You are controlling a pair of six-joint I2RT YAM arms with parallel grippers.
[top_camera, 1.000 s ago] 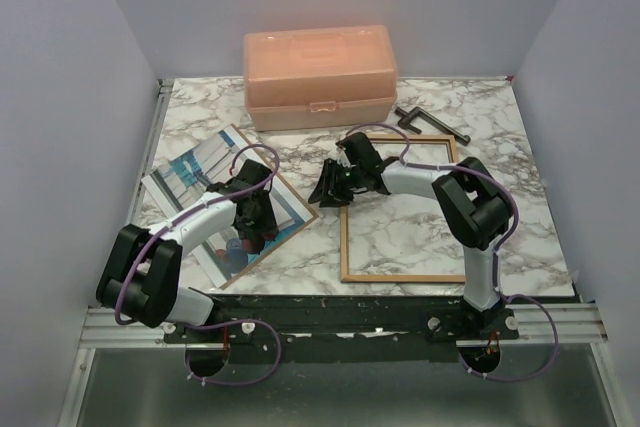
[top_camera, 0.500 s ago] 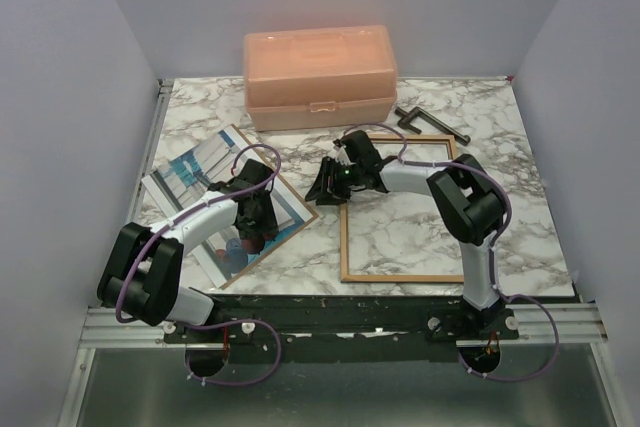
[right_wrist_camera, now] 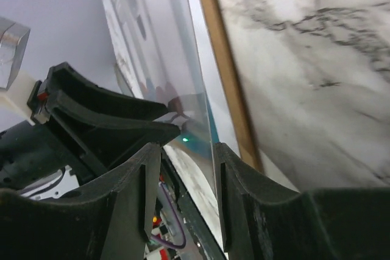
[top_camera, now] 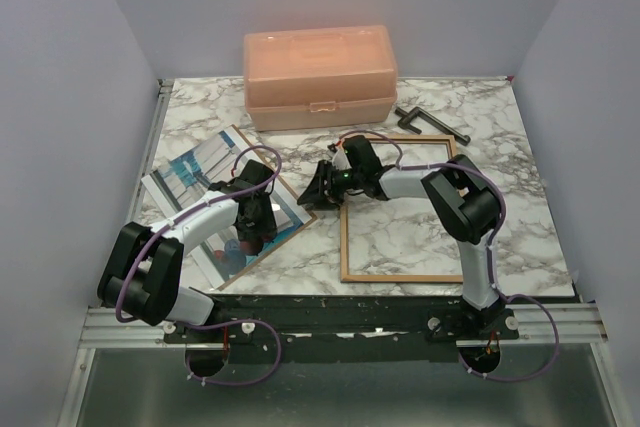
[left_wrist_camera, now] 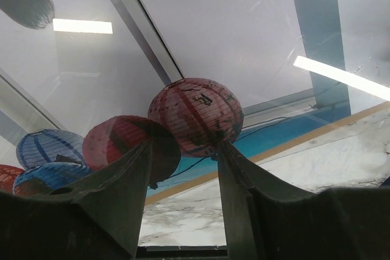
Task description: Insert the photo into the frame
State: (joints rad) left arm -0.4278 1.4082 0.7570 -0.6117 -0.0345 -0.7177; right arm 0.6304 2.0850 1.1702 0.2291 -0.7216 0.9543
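Note:
The photo [top_camera: 200, 172] lies face up on the left of the table, a thin brown border showing round it. My left gripper [top_camera: 256, 219] stands open on its near right part, fingertips by the red lanterns [left_wrist_camera: 195, 114], nothing between them. My right gripper [top_camera: 318, 190] is at the photo's right corner, open. In the right wrist view the glossy sheet's thin edge [right_wrist_camera: 204, 108] runs between the fingers, close to the right fingertip [right_wrist_camera: 226, 162]. The frame [top_camera: 345, 237] lies flat to the right, tan wood side up, with marble showing through it.
A peach plastic box [top_camera: 318, 72] stands at the back middle. A dark metal tool [top_camera: 430, 122] lies behind the frame. Grey walls close in the table on both sides, and a metal rail [top_camera: 340, 327] runs along the near edge.
My right gripper has slid a little to the left, onto the photo's right corner. The left gripper and the frame have not moved.

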